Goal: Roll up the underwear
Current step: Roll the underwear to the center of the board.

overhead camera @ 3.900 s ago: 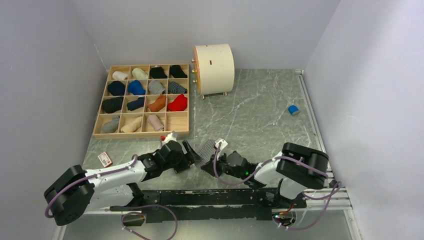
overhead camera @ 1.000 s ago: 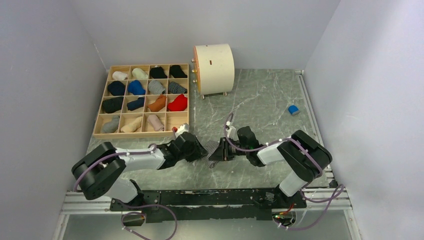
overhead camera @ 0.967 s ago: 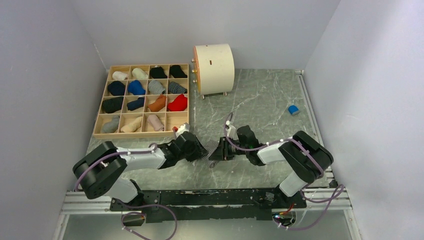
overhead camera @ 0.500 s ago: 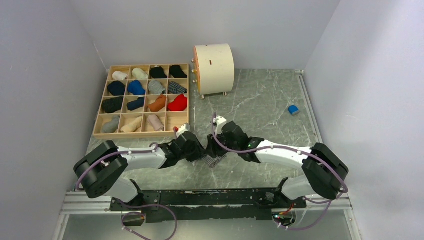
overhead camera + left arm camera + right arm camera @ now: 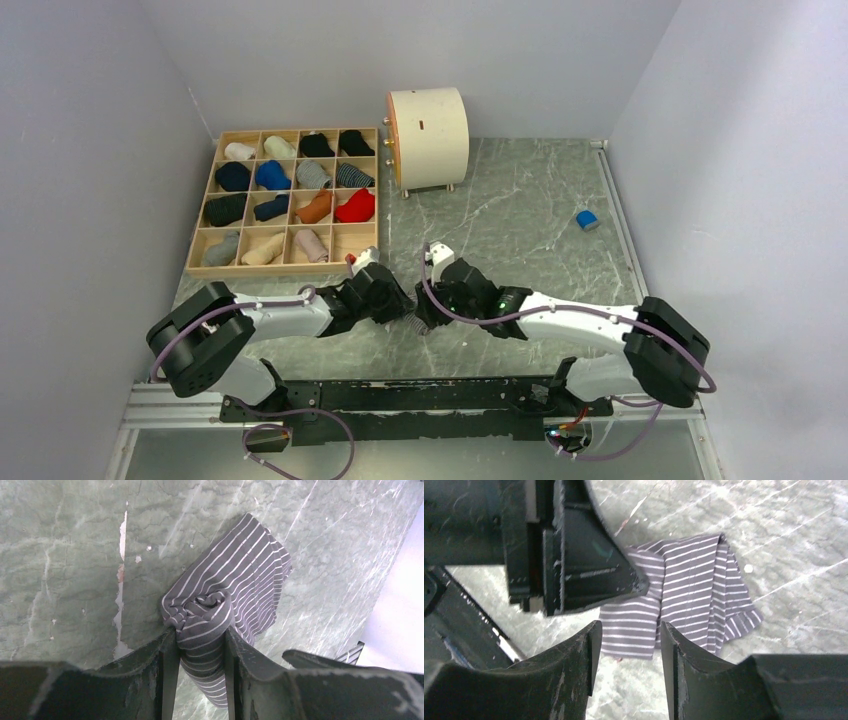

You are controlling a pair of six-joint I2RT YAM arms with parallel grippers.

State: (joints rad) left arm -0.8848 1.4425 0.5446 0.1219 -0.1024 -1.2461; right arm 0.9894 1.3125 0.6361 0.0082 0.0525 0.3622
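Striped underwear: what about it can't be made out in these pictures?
1. Left wrist view: the left end effector clamps the striped underwear, hiding the roll's sides.
2. Right wrist view: the left end effector covers the rolled end; whether the right end effector touches cloth is unclear.
3. Top view: both end effectors hide nearly all of it.

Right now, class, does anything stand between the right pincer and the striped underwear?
Nothing visible does. The right pincer hangs open directly over the flat part of the striped underwear; the left pincer clamps its rolled end alongside, not in between.
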